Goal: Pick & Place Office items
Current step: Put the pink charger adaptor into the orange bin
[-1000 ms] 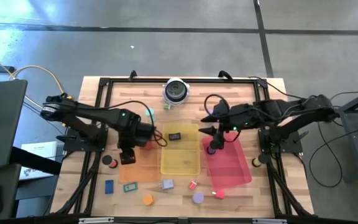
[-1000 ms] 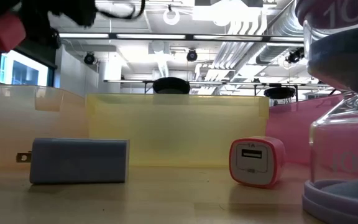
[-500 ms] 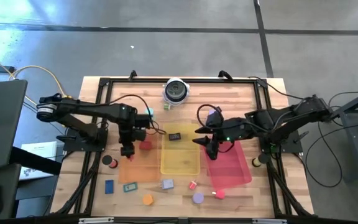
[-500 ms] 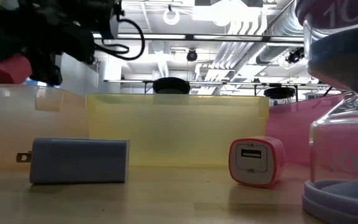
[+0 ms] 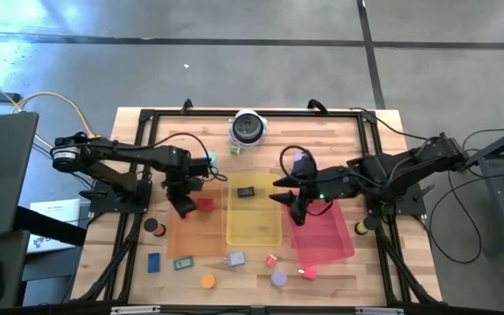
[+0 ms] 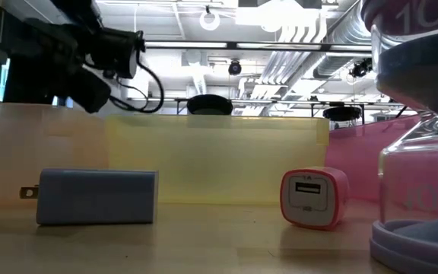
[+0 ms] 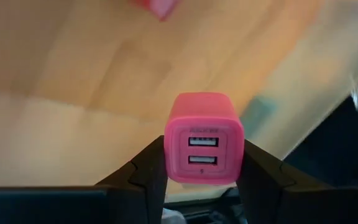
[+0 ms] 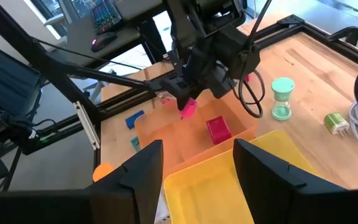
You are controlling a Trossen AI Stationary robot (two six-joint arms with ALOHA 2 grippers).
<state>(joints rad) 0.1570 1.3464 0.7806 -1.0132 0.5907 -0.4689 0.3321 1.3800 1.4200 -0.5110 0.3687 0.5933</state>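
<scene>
Over the orange tray, at nine o'clock on the counter, the left tool grips a pink USB charger between its fingers, held above the tray. At three o'clock, the right tool hovers with fingers parted and empty, between the yellow tray and the red tray.

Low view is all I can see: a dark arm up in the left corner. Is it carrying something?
Observer: Yes, the left gripper holds a pink charger between its fingers.
Visitor: Where is it hanging?
Observer: Above the orange tray, where a red block lies.
Visitor: And the other arm?
Observer: The right gripper is open and empty, over the edge of the red tray.
</scene>
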